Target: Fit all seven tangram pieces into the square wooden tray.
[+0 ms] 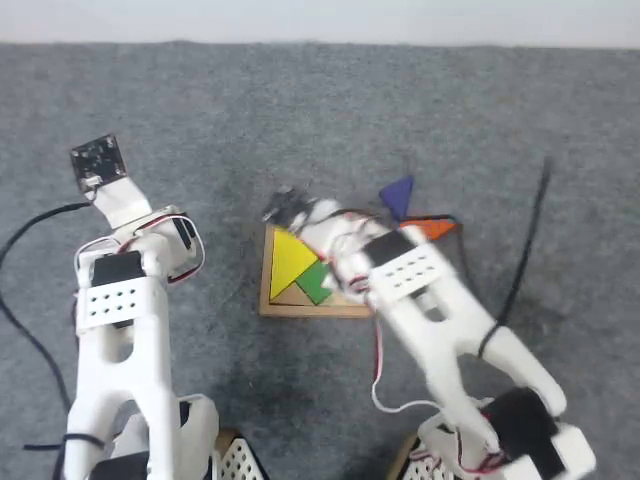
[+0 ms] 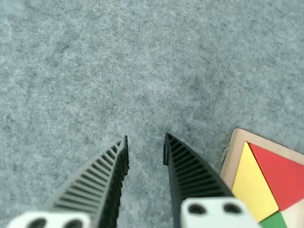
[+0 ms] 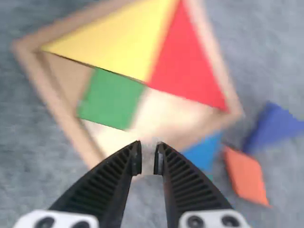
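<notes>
Right gripper (image 3: 147, 145): at the lower middle of its wrist view, the jaws are a narrow slit apart with nothing between them, over bare wood near the tray's rim.
Left gripper (image 2: 145, 140): parted a little and empty, over the carpet (image 2: 95, 57). The tray corner sits at the lower right of its view.
Tray (image 1: 300, 310): centre of the high view. It holds the yellow triangle (image 3: 118, 42), the red triangle (image 3: 187, 71) and the green square (image 3: 109, 97).
Loose pieces: the light-blue piece (image 3: 204, 152) is by the rim, the orange piece (image 3: 244, 173) just past it, and the dark-blue piece (image 3: 275, 126) near the tray's corner.
Step, as we judge it: fetch the light-blue piece next. We would open wide, come down square over its edges, and lower it flat so the seated pieces are not nudged.
Hard to make out: we cannot tell whether the light-blue piece lies on the rim or beside it. We count six colours, and the seventh may be under the right arm.
</notes>
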`<action>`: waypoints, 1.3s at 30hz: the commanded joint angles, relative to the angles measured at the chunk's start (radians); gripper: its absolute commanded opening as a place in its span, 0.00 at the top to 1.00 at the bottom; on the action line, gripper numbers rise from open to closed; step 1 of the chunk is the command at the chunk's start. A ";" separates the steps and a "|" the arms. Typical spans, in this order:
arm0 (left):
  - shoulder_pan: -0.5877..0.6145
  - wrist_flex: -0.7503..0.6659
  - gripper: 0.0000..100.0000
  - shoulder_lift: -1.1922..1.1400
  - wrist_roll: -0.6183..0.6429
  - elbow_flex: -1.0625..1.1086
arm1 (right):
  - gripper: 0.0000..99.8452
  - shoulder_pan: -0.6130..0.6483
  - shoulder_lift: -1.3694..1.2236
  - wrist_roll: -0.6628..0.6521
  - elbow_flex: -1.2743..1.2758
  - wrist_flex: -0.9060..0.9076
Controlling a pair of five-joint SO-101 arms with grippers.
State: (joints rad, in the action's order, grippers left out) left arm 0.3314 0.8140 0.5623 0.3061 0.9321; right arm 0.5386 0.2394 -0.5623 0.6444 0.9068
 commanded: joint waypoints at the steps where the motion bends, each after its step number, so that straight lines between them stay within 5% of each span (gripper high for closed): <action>1: 0.002 -0.025 0.87 0.044 0.006 -0.008 | 0.94 -0.148 0.054 0.117 -0.051 0.007; 6: -0.002 -0.025 0.87 0.043 0.006 -0.008 | 0.94 -0.254 -0.019 0.245 -0.121 0.002; 14: -0.003 -0.025 0.87 0.040 0.006 -0.007 | 0.79 -0.208 -0.153 0.250 -0.158 -0.048; 24: -0.003 -0.026 0.87 0.046 0.006 0.013 | 0.78 -0.211 -0.269 0.269 -0.276 -0.130; 39: -0.003 -0.026 0.87 0.040 0.006 0.013 | 0.78 -0.297 -0.642 0.703 -0.660 -0.133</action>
State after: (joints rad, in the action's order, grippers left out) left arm 0.3299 0.8140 0.5654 0.3061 0.9582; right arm 0.2793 -0.3943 0.0683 0.0859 0.7641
